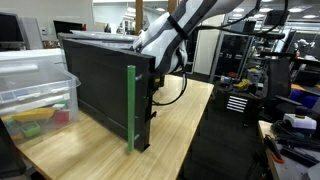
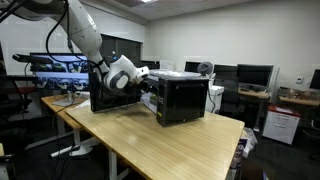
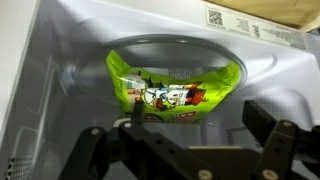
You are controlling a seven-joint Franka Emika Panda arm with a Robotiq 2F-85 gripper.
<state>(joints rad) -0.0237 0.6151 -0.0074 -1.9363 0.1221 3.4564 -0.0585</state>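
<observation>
A bright green snack bag (image 3: 175, 85) with cartoon print lies on the glass turntable (image 3: 262, 62) inside a microwave (image 1: 100, 80) (image 2: 185, 100). The microwave door (image 1: 131, 108) hangs open, with a green strip on its edge. My gripper (image 3: 198, 112) is open just in front of the bag, at the oven's mouth. Its black fingers (image 3: 262, 118) stand on either side of the bag's near edge with nothing between them. In both exterior views the white arm (image 1: 165, 40) (image 2: 120, 72) reaches into the opening, and the bag is hidden there.
The microwave stands on a wooden table (image 1: 190, 125) (image 2: 150, 140). A clear plastic bin (image 1: 35, 95) with coloured items sits beside it. The oven's grey walls (image 3: 60, 45) close in round the gripper. Desks, monitors and chairs fill the room behind.
</observation>
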